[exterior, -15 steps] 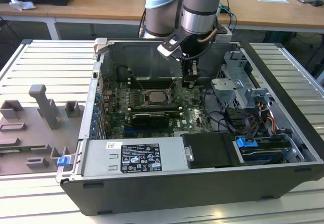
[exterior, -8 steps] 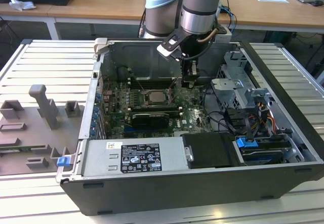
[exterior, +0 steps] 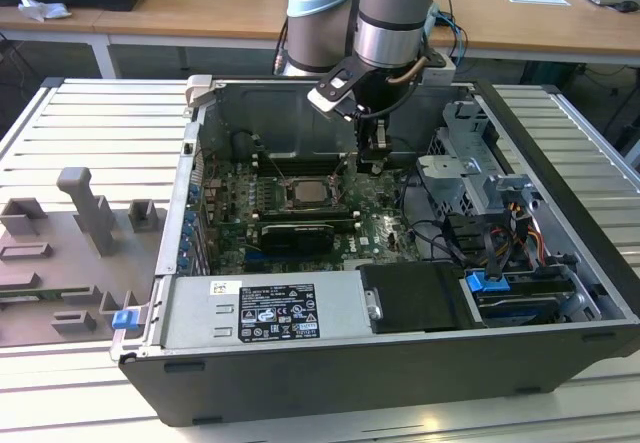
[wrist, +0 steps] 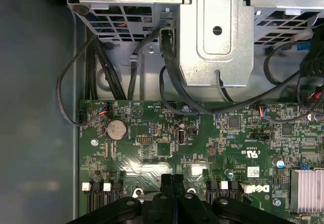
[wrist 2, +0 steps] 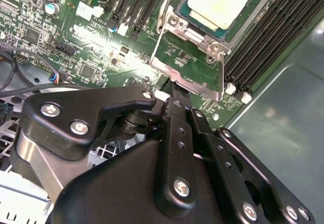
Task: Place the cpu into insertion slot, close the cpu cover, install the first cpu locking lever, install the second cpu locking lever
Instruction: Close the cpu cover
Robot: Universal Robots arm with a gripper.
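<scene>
One cpu [wrist 2: 218, 2] in one insertion slot [wrist 2: 178, 26] (end effector [wrist 2: 174, 88] just beside).

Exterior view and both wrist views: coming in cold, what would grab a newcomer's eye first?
First the black gripper, hanging inside the open computer case in the upper middle of the exterior view. Then the cpu, pale face up on the green motherboard, just beyond the shut fingertips in the second wrist view.
</scene>
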